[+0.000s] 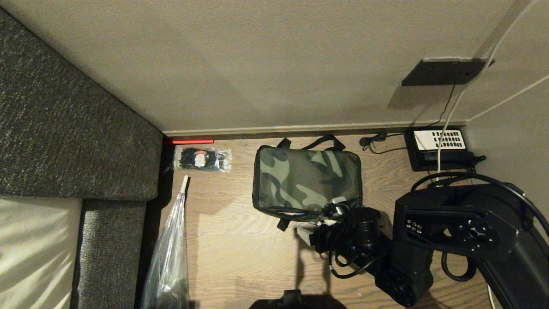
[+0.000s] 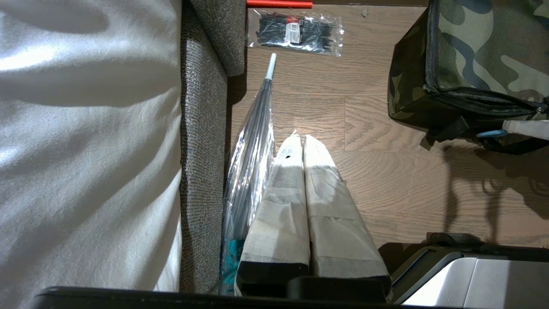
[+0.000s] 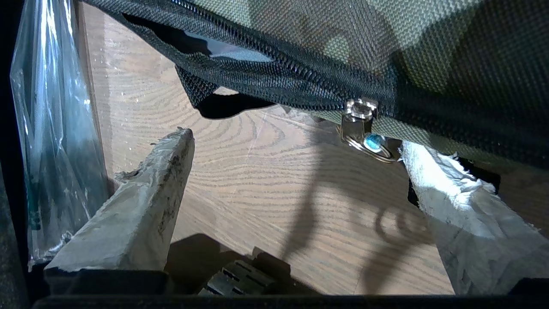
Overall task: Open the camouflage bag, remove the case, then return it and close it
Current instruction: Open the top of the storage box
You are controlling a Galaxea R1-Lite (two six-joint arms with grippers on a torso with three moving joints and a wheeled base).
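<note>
The camouflage bag (image 1: 306, 178) lies on the wooden floor by the wall with its lid down. My right gripper (image 1: 321, 219) is at the bag's near right corner, low over the floor. In the right wrist view the right gripper (image 3: 296, 141) is open wide, with bare floor between its taped fingers. The metal zip pull (image 3: 364, 128) with a blue bead hangs from the bag's (image 3: 343, 34) black zip, just beside one fingertip (image 3: 422, 171). The case is hidden. My left gripper (image 2: 303, 139) is parked with its fingers pressed together, left of the bag (image 2: 484, 56).
A clear folded umbrella lies beside the grey upholstered furniture (image 1: 64, 141) on the left. A packet of black cable ties (image 1: 202, 159) lies near the wall. A black telephone (image 1: 437, 148) with cables sits at the back right, beyond my right arm.
</note>
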